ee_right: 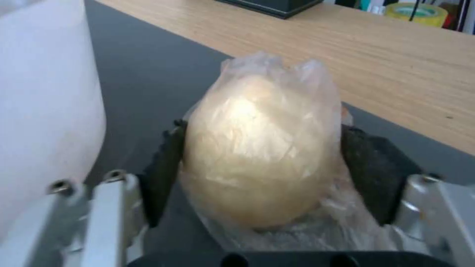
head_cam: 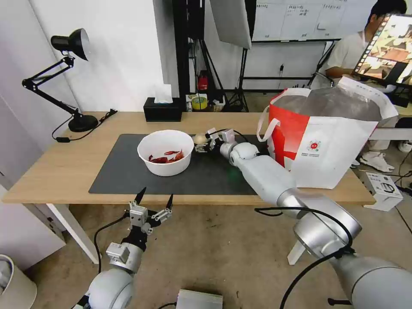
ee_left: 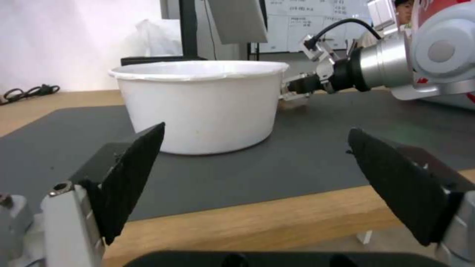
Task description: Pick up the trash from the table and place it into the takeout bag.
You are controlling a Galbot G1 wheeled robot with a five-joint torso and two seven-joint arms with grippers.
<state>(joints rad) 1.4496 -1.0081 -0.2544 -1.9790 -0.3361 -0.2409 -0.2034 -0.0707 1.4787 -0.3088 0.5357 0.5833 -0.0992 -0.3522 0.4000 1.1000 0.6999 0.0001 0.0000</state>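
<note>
Squarely between right claw [ee_right: 259,174] pads: wrapped ball [ee_right: 257,148].

Lab or studio: whiteboard [head_cam: 309,19], light stands [head_cam: 242,77], monitor [head_cam: 388,49].

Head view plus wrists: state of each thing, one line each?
Ball: on the mat, between right end effector fingers.
Bowl: upright on the mat, red scraps inside.
Bag: upright on the table, mouth open.
Left end effector: open, just off the table's near edge.
</note>
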